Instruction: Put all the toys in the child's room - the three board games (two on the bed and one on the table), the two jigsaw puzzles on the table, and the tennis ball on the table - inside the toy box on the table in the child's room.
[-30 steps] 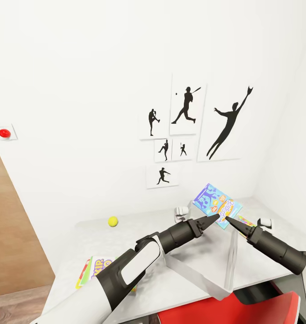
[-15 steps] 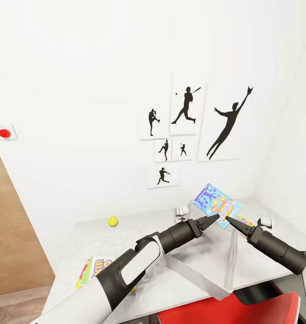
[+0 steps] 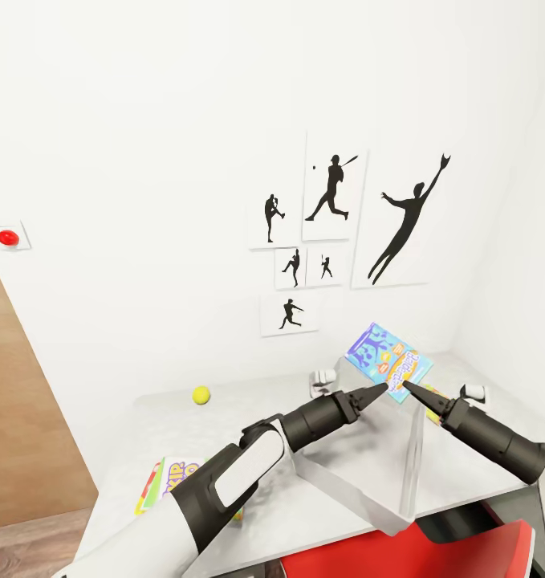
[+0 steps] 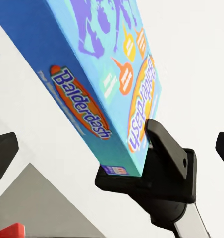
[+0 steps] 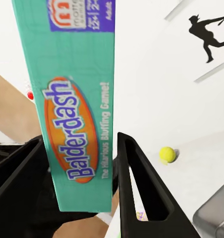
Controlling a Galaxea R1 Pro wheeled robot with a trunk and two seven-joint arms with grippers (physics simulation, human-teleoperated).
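Note:
A blue board game (image 3: 387,360) hangs tilted above the far end of the pale grey toy box (image 3: 360,482), with my right gripper (image 3: 404,387) shut on its lower edge. The right wrist view has the box (image 5: 75,124) between both fingers (image 5: 139,193). My left gripper (image 3: 382,387) sits just left of the box and is open; its fingers (image 4: 3,153) stand wide apart at that view's edges around the box (image 4: 107,79). On the table (image 3: 264,514) lie the tennis ball (image 3: 201,394) and a yellow-green-red board game (image 3: 172,480). A jigsaw puzzle (image 3: 434,393) peeks out behind the right gripper.
Black baseball silhouette prints (image 3: 336,233) hang on the white wall behind the table. A red chair (image 3: 433,554) is at the near right edge. A wooden door (image 3: 23,417) and a red wall button (image 3: 8,237) are at the left. Small white parts of my own arms show beyond the toy box.
The blue board game has risen slightly and tipped a little to the right, and the right arm shifted slightly right with it. The left arm has hardly moved.

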